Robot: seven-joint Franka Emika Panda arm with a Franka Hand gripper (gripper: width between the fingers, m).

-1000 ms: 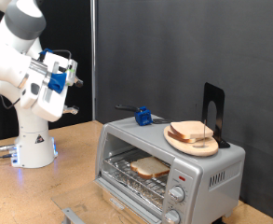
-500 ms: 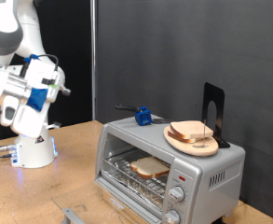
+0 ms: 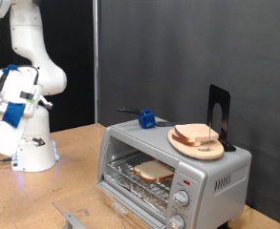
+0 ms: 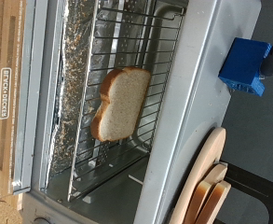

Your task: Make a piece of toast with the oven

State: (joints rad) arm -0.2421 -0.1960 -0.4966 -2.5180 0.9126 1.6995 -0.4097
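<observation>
The piece of toast (image 3: 154, 172) lies flat on the wire rack inside the silver oven (image 3: 226, 170), whose glass door (image 3: 130, 202) hangs open. In the wrist view the toast (image 4: 117, 103) lies on the rack (image 4: 145, 56), with the oven's top (image 4: 199, 84) beside it and the door (image 4: 20, 103) folded out. My gripper (image 3: 32, 95) is high at the exterior view's left, far from the oven, with nothing visible in it. Its fingers do not show in the wrist view.
A wooden plate with matching bread slices (image 3: 197, 139) sits on the oven's top, also in the wrist view (image 4: 206, 187). A black-handled tool (image 3: 147, 118) and a black stand (image 3: 218, 113) are also up there. The robot's base (image 3: 34, 151) stands on the wooden table (image 3: 73, 181).
The arm has swung away from the oven toward the exterior view's left and lower. The toast, oven and plate have not moved.
</observation>
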